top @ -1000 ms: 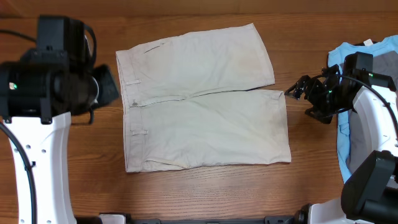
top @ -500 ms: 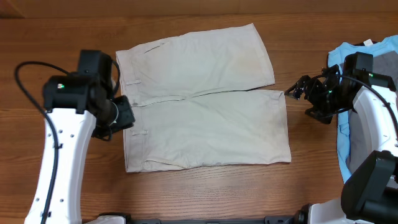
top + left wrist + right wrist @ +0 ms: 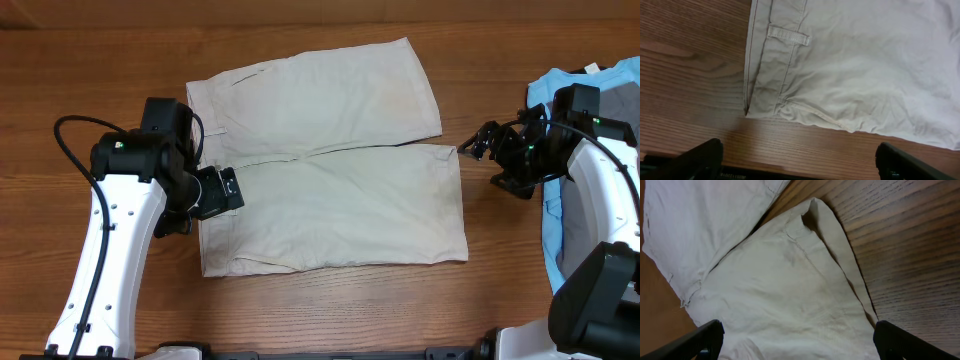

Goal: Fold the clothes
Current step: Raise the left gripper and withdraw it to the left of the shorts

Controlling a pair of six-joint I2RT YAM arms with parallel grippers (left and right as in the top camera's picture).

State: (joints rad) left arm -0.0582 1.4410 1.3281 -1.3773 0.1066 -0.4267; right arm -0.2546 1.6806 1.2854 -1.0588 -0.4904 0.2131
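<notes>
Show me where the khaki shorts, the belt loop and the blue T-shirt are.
khaki shorts (image 3: 335,210): overhead view, middle of the near leg.
belt loop (image 3: 788,36): left wrist view, loop's middle.
blue T-shirt (image 3: 550,240): overhead view, left edge.

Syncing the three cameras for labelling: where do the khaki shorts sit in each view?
Overhead: shorts spread mid-table, waistband left.
Left wrist: upper right, waistband corner mid-left.
Right wrist: left and centre, leg hem corner at top.
Shared landmark: the wooden table beneath.
</notes>
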